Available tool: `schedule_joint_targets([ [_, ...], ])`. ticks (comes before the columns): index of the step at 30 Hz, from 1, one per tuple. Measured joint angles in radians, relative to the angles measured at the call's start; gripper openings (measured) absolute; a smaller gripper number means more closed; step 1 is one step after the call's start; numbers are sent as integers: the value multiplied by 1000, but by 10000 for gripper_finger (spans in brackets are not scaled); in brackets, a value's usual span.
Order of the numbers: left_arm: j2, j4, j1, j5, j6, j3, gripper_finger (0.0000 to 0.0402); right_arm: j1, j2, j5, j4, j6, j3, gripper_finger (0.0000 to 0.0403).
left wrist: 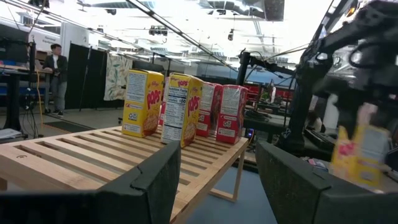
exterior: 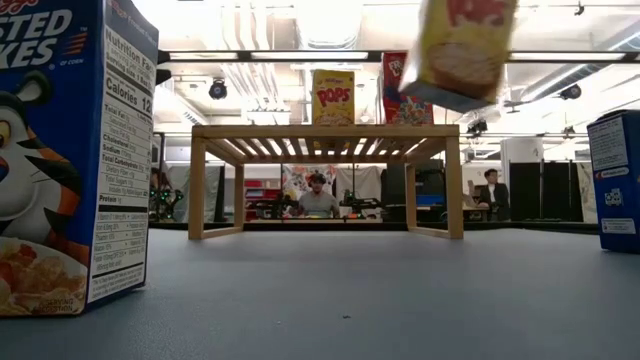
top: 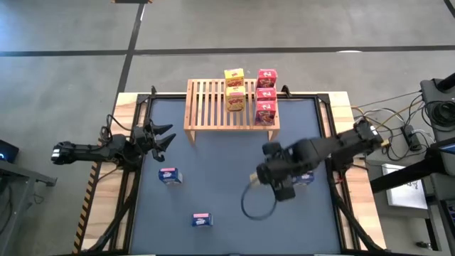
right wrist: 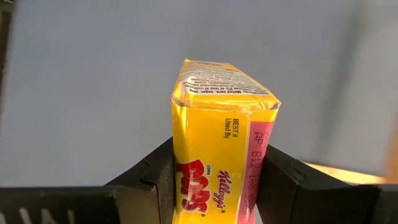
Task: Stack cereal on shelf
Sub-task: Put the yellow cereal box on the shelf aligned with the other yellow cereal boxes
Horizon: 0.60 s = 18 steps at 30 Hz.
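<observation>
Frankly, the risk lay in how little of the yellow box [right wrist: 221, 149] my right gripper [right wrist: 217, 180] had. Its fingers were closed on the upper part of the carton, which hung down below them, and I was carrying it over the table [top: 213, 171], well short of the shelf [top: 206, 107]. A quick swing could have tipped the box in that grip or let it slide out, I judged. The landing looked tight too: on the shelf two yellow boxes [top: 234, 89] already stood just beside a row of three red boxes [top: 266, 94], so a crooked approach might have knocked one over or pushed it off the slats.

My left gripper [left wrist: 217, 180] waited with its fingers apart and nothing between them, near the shelf's left front corner.

The views did not tell me the same things. From above, my right arm hid the carried box almost entirely, yet that view alone laid out the shelf rows and two blue boxes [top: 170, 176] on the mat. My right wrist camera alone showed the grip itself, fingers against both sides of the carton. The low view showed the box [exterior: 460, 50] hanging tilted, high above the table. A third blue box [exterior: 615, 180] stood at its right edge, and a person sat far behind the table.
</observation>
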Motion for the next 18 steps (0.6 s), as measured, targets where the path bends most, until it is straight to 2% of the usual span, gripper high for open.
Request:
schedule_joint_targets([
  [10, 0, 0, 0, 0, 0, 0, 193, -189, 9, 6, -90, -250, 197, 155],
  [15, 0, 0, 0, 0, 0, 0, 193, -249, 83, 39, -172, -297, 348, 155],
  [18, 0, 0, 0, 0, 0, 0, 193, -288, 120, 41, -173, -389, 429, 155],
])
